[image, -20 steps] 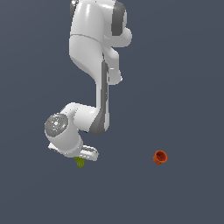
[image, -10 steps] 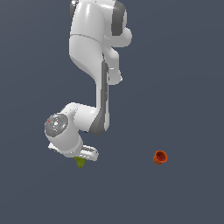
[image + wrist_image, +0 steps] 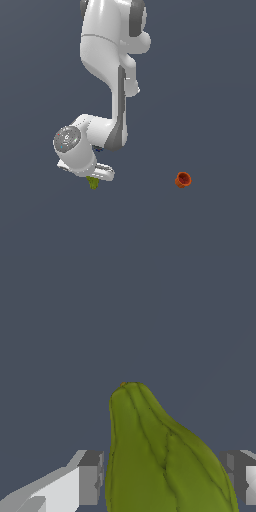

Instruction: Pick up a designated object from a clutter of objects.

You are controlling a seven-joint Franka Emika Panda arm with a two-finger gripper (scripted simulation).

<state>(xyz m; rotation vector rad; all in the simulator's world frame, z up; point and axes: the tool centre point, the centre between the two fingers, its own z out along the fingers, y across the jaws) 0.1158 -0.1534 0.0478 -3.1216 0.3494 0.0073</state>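
The olive yellow-green pear-shaped thing [image 3: 150,456] fills the wrist view between my two fingers, its narrow stub pointing away from the camera. My gripper [image 3: 162,476] is shut on it, with one grey fingertip [image 3: 91,476] against one flank and the other fingertip [image 3: 239,476] against the opposite flank. In the exterior view only a small part of the pear-shaped thing [image 3: 93,184] shows below my hand, where the gripper [image 3: 93,180] points down. The orange cup [image 3: 183,179] lies far off toward the exterior view's right. A bit of the blue and dark grey piece shows just under the arm; the flat green piece is out of view.
The white arm [image 3: 107,75] rises above the hand and covers the ground behind it. Plain dark grey-blue ground [image 3: 200,100] surrounds everything.
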